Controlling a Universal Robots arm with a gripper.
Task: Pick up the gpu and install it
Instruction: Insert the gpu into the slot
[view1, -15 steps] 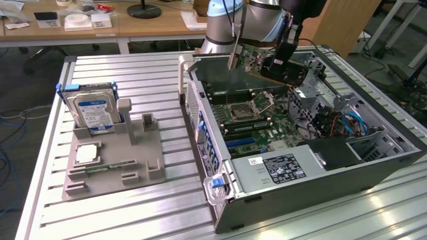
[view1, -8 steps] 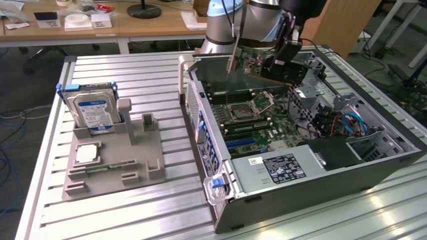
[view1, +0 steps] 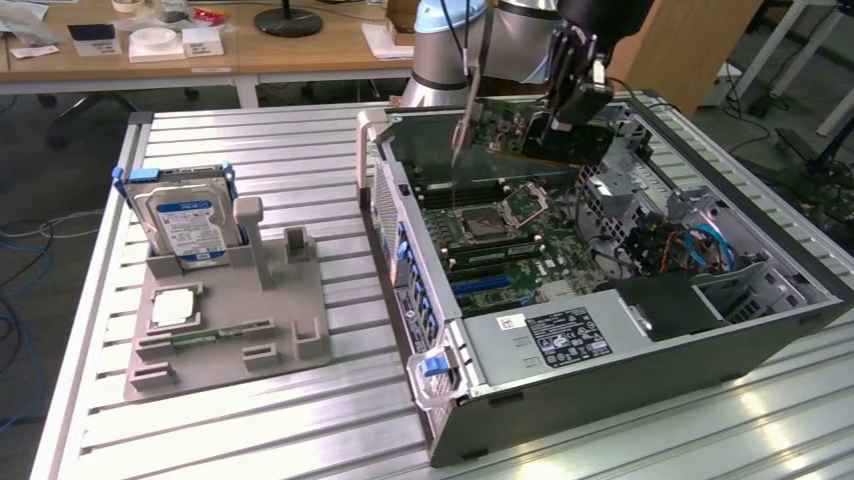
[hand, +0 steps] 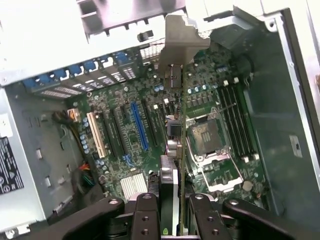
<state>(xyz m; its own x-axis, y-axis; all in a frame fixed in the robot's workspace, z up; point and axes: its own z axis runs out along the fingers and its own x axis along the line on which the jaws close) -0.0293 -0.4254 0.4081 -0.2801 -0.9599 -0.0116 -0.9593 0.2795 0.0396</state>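
graphics card: hung on edge in the claw over the motherboard inside the open case, clear of the board and not seated in any slot.
long axis: ran away from the claw toward the rear wall of the case, with the silver bracket at the far end near the rear slot openings.
claw: clenched on the card's near end, one finger on each face.
blue slot: below the card and off to one side, on the side away from the processor socket. It looked roughly parallel to the card's long axis, maybe slightly skewed.
key offset: my read was that the card sat over the strip between slot and socket, so the gap that counted was sideways plus height, not lengthwise.
case: lay on its side, open face up. In the exterior view the card was over the far end and the power supply at the near end.
counter: carried the case and, toward the exterior view's left, a grey holder with a hard drive standing in it, well apart from the claw.
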